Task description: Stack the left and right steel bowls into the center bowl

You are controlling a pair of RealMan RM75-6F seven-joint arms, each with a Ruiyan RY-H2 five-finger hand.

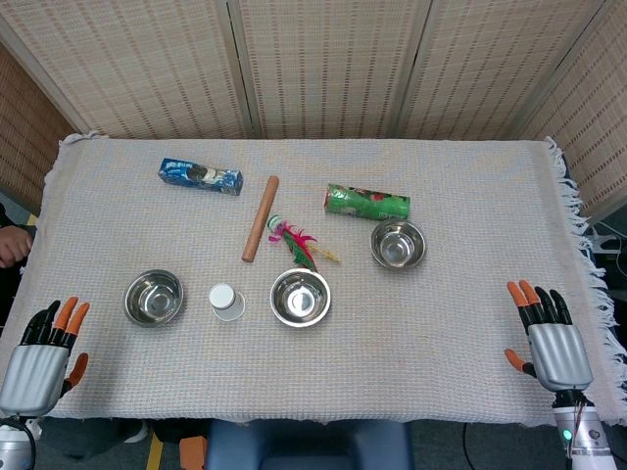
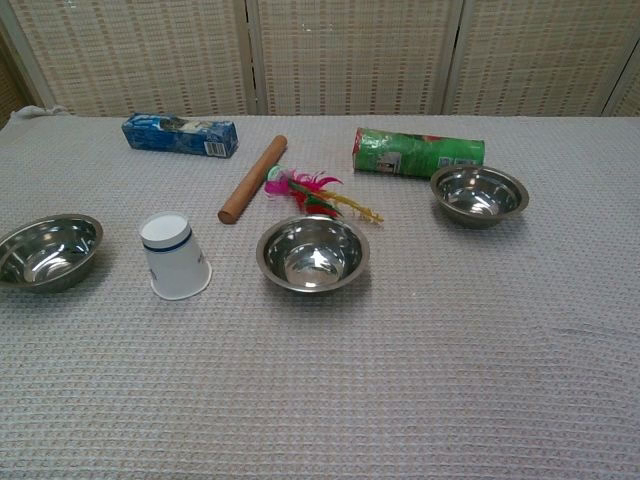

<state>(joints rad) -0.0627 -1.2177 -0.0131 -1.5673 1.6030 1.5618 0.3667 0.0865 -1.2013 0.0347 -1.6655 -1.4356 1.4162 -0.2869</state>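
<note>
Nearest, left hand [image 1: 39,354] and right hand [image 1: 554,338] sat at the table's front corners, fingers apart, holding nothing. Next row: left bowl [image 1: 154,298], upturned paper cup [image 1: 227,302] just beside it, center bowl [image 1: 300,297]. Right bowl [image 1: 398,244] sat further back, near the green can [image 1: 367,203]. Feather shuttlecock [image 1: 294,240] lay just behind the center bowl; rolling pin [image 1: 261,218] and blue box [image 1: 200,176] further off. All bowls upright, empty, none stacked yet. Bowls likely light, rigid, slick polished steel; best pinched at the rim, thumb inside, since the curved wall would slip. Cloth [image 1: 460,333] could snag a dragged bowl, so lift clear
</note>
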